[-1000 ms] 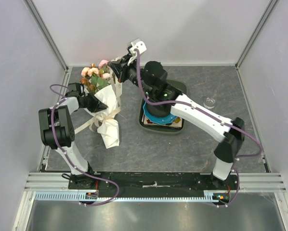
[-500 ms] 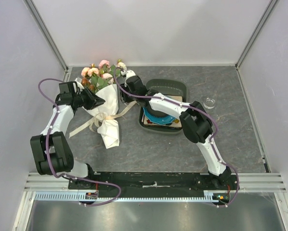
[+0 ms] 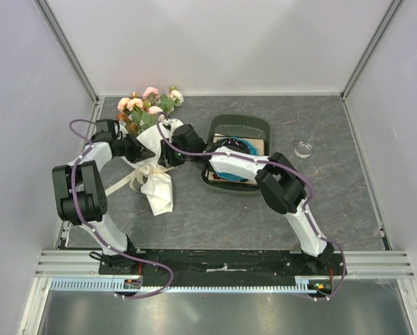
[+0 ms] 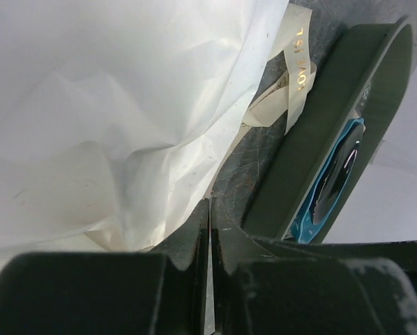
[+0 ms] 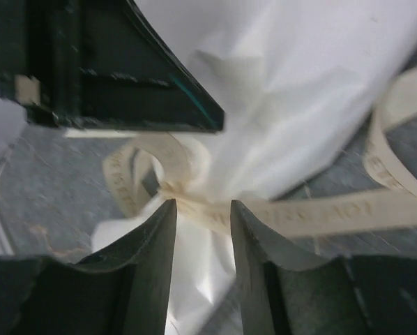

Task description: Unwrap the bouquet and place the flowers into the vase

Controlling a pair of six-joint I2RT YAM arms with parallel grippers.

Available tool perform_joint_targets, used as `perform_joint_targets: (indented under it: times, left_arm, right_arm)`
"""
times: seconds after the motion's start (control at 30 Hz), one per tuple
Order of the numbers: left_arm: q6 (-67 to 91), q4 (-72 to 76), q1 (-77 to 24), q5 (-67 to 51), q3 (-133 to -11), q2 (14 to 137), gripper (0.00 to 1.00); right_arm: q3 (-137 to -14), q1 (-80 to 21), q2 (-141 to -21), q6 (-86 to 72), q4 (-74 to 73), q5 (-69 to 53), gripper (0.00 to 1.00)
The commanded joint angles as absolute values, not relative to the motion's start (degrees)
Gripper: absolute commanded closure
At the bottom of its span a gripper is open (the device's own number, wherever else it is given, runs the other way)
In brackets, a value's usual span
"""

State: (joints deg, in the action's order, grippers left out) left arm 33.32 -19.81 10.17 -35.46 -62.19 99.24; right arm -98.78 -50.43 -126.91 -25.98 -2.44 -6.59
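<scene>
Ribbon knot (image 5: pixel 175 197) sits at the half-open jaws of your right end effector (image 5: pixel 201 209), across the bouquet (image 3: pixel 147 138), which lies blooms far, tail near. Your left end effector (image 4: pixel 208 218), left of the bouquet, is closed, perhaps pinching wrap (image 4: pixel 125 105). The vase (image 3: pixel 304 149) stands well right of the bouquet.

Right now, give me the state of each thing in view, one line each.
Bouquet: wrapped, lying on its side.
Ribbon: tied around the wrap.
Vase: upright, empty.
Left gripper: jaws shut, at the wrap.
Right gripper: jaws open, straddling the ribbon knot.
</scene>
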Motion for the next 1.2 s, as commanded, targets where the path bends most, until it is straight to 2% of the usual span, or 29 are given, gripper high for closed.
perform_joint_targets:
  times: [0.0, 0.07, 0.1, 0.17, 0.3, 0.4, 0.6, 0.7, 0.77, 0.8, 0.93, 1.07, 1.17]
  left_arm:
    - [32.34, -20.21, 10.72, -34.71, -63.28, 99.49, 0.92]
    - [32.52, -20.13, 10.98, -35.15, -63.8, 100.72, 0.92]
    - [32.52, -20.04, 11.07, -35.94, -63.9, 101.07, 0.92]
    - [32.69, -19.69, 11.51, -36.3, -63.72, 101.08, 0.92]
    - [32.96, -18.2, 11.69, -36.74, -63.02, 100.28, 0.9]
    - [32.96, -18.11, 11.6, -37.0, -63.02, 100.2, 0.89]
    - [33.05, -18.02, 11.69, -36.74, -62.75, 100.81, 0.88]
    - [32.96, -18.02, 11.69, -36.83, -62.67, 101.34, 0.88]
    - [33.05, -18.1, 11.69, -37.09, -62.49, 101.51, 0.88]
    - [32.96, -18.02, 11.69, -37.09, -62.49, 101.51, 0.88]
    - [32.96, -17.93, 11.6, -37.44, -62.4, 101.6, 0.88]
    - [33.13, -17.58, 11.6, -37.7, -62.14, 101.6, 0.87]
    - [33.48, -17.4, 11.6, -38.05, -61.79, 102.13, 0.85]
  right_arm:
    - [-107.04, -50.54, -133.67, -30.05, 3.52, -14.67, 0.61]
    - [-109.33, -50.71, -135.69, -31.02, 3.6, -16.16, 0.69]
    - [-109.6, -50.8, -136.14, -31.37, 3.6, -16.35, 0.77]
    - [-108.03, -51.33, -135.45, -31.55, 3.6, -15.91, 0.83]
    - [-99.08, -52.03, -131.76, -31.55, 7.28, -14.33, 0.85]
    - [-96.51, -52.21, -130.08, -31.2, 7.82, -14.07, 0.88]
    - [-94.83, -52.56, -129.9, -32.6, 10.19, -16.07, 0.89]
    - [-94.22, -53.35, -129.29, -32.17, 10.28, -15.47, 0.85]
    - [-94.22, -53.53, -128.15, -29.45, 9.85, -14.42, 0.76]
    - [-95.0, -53.53, -127.88, -28.05, 8.28, -14.33, 0.75]
    - [-98.43, -53.53, -127.88, -16.11, 1.77, -13.0, 0.72]
    - [-99.23, -53.61, -127.97, -3.73, 0.09, -16.34, 0.59]
    - [-102.39, -53.53, -129.11, -0.62, -4.04, -16.26, 0.58]
